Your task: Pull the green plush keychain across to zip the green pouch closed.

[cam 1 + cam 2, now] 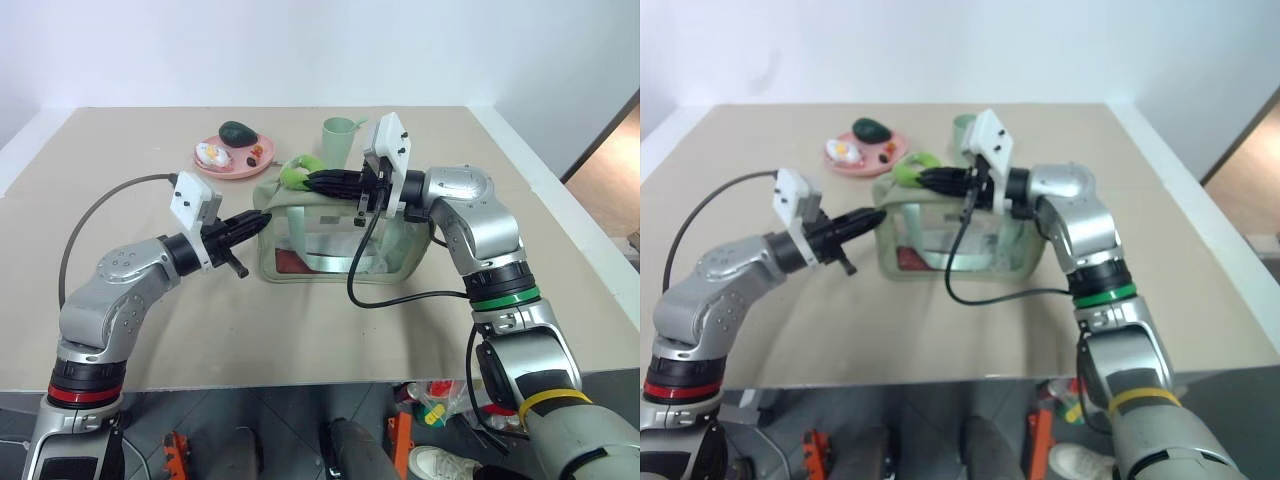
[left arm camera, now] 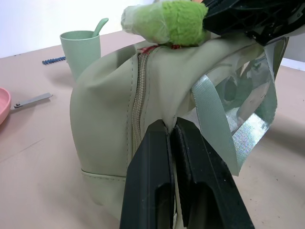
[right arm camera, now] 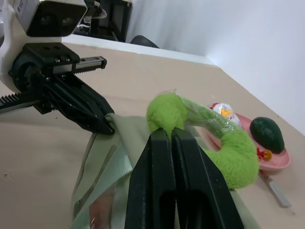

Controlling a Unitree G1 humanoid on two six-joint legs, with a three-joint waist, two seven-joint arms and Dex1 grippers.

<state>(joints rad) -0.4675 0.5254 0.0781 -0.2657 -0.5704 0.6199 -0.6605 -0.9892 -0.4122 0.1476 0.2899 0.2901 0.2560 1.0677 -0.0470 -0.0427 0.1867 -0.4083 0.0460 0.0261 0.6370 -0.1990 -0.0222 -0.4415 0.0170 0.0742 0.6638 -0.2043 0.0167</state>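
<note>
Nearest on the table, left gripper (image 1: 262, 220) clamped tight on the left end fabric of the green pouch (image 1: 340, 245), bracing it. Just past that, up top by the zipper's left end, right gripper (image 1: 305, 181) pinched fully closed on the green plush keychain (image 1: 293, 175). Could easily slip off that squishy fuzz mid-pull, or drag the whole pouch if the brace lets go. Farther back: pink plate (image 1: 232, 165), pale green cup (image 1: 340, 136).
</note>
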